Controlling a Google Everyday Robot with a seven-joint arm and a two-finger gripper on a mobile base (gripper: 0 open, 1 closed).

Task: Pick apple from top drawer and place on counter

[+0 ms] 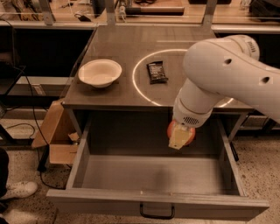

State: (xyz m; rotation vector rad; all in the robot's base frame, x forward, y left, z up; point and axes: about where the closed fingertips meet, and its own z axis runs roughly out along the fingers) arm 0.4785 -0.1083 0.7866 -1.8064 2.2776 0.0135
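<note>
Gripper (178,141): hangs from the white arm (227,74) over the right rear part of the top drawer (153,204), just below the front edge of the counter (118,48). Clamps firmly on the apple (190,134), with one pale finger (176,138) across the front of the fruit and red skin showing on either side of it.

Apple: sits in the gripper's hold, clear of the drawer floor and close to the drawer's back wall, apart from both side walls.

Top drawer: stands pulled fully out toward the camera, grey floor and side walls exposed, small black handle (156,213) centred on the front panel.

Counter: carries a thin white circle (134,81) on its right half. Holds a dark snack bar wrapper (156,72) lying flat inside the circle near its left edge, and a white bowl (99,72) upright outside the circle to the left, well apart from the wrapper.

Surroundings: cardboard box (57,135) on the floor, leaning beside the left side of the drawer; white shoe (17,190) at the lower left edge; pale wooden workbench (148,13) with clutter behind the counter.
</note>
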